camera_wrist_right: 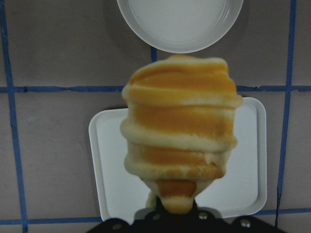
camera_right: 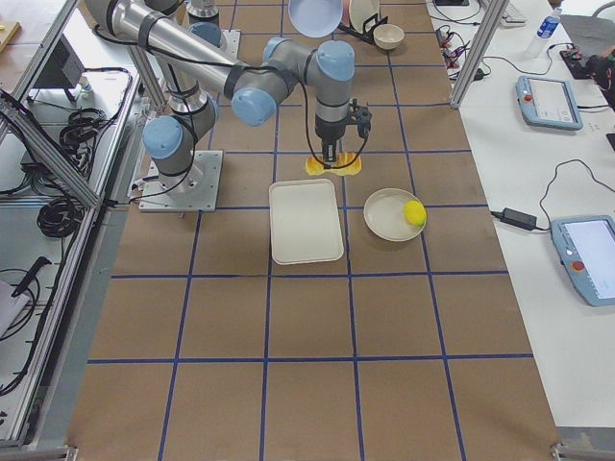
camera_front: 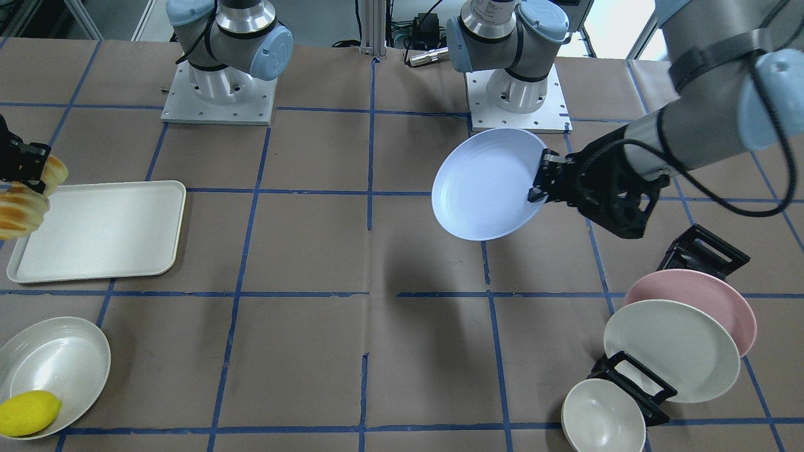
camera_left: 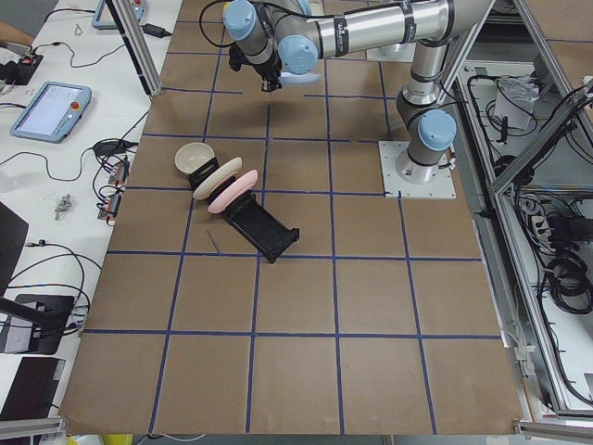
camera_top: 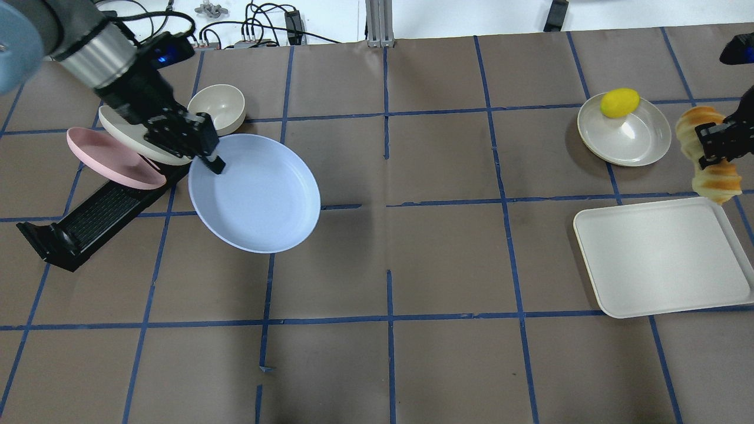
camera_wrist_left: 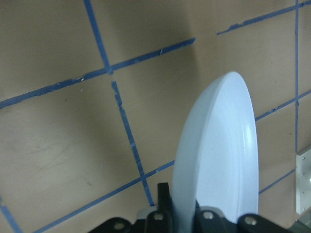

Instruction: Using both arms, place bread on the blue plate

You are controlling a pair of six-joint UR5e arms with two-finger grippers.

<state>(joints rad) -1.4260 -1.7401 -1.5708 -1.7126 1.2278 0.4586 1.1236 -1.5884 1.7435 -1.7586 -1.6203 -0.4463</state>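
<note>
Jaws: left gripper (camera_top: 213,162) on blue plate (camera_top: 259,197), right gripper (camera_top: 708,145) seemingly on bread (camera_top: 717,179).

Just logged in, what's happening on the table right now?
The left gripper holds the blue plate by its rim, tilted in the air beside the dish rack. The right gripper holds the bread in the air at the table's other end, next to the white tray and the bowl with the lemon. The bread is not yet on the blue plate.
</note>
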